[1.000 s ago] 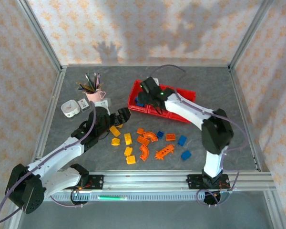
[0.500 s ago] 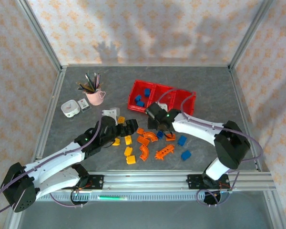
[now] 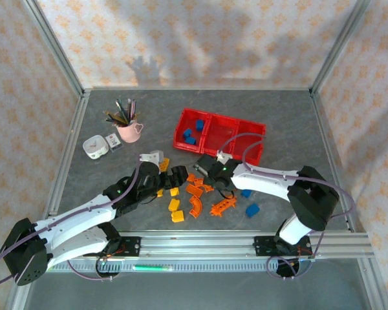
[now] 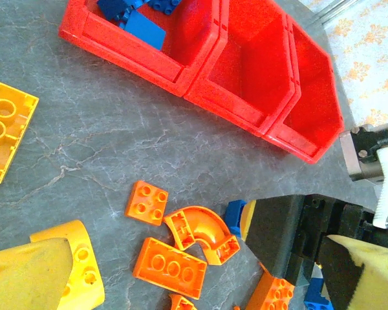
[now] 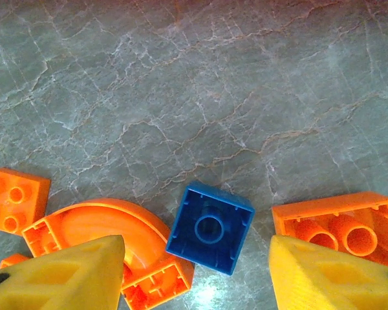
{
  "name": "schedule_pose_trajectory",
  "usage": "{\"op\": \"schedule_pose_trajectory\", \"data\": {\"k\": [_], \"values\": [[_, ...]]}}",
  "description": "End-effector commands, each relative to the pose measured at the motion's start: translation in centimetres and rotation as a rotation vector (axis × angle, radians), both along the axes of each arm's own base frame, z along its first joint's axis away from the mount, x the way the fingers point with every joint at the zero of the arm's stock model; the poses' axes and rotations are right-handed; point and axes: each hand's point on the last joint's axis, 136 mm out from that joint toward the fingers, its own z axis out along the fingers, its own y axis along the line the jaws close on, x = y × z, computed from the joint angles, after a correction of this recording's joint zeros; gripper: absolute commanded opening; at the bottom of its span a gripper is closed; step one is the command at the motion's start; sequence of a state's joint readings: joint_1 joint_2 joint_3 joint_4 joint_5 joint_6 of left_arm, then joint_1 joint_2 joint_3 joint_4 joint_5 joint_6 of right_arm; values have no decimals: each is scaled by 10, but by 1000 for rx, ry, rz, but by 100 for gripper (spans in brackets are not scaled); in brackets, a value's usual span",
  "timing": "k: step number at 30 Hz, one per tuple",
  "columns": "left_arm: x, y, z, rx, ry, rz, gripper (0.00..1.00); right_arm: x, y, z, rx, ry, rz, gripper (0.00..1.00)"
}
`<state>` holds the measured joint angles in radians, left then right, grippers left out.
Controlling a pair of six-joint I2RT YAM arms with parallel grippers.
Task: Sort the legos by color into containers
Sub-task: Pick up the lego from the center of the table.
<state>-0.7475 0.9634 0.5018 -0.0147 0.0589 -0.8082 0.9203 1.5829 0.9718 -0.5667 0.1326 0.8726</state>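
My right gripper (image 5: 200, 274) is open and hangs low over the table. A small blue lego (image 5: 210, 227), lying studs down, sits between its yellow fingertips (image 5: 71, 271) with a gap on each side. An orange arch (image 5: 107, 236) lies by the left finger and an upturned orange brick (image 5: 339, 226) by the right. My left gripper (image 4: 197, 284) is open over orange legos (image 4: 170, 267), with a yellow brick (image 4: 84, 261) beside its left finger. The three red containers (image 3: 221, 137) stand behind, and the left one holds blue legos (image 3: 191, 134).
Loose yellow (image 3: 175, 205), orange (image 3: 223, 206) and blue (image 3: 252, 210) legos lie scattered in front of both grippers (image 3: 170, 175) (image 3: 210, 175). A pink cup of pens (image 3: 126, 128) and a white device (image 3: 95, 146) stand at the back left. A yellow plate (image 4: 3, 129) lies left of the pile.
My right gripper came from the left container down to the pile, over the blue lego, and its jaws narrowed. The left gripper moved right, toward the orange legos.
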Motion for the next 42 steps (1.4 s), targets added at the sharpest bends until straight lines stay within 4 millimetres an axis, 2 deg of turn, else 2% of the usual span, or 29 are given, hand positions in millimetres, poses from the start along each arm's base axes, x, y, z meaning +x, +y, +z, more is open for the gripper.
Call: {"op": "schedule_pose_trajectory", "data": {"k": [1,14,19,27,37,42], "values": [[0,1,1,5,-8,10,99,4,-9,-5,-22,-30,-76,59],[0,5,-4,33,-5,18,99,7,-3,-24,-52,-9,-78,58],[0,6,-3,38,-7,18,99,15,5,-27,-58,-16,-65,54],[0,8,-3,49,-9,25,99,16,1,-34,-79,-11,-65,46],[2,5,-2,50,-6,19,99,19,-6,-26,-62,-32,-68,37],[2,7,0,46,-13,26,99,22,-9,-13,-50,-60,-66,34]]}}
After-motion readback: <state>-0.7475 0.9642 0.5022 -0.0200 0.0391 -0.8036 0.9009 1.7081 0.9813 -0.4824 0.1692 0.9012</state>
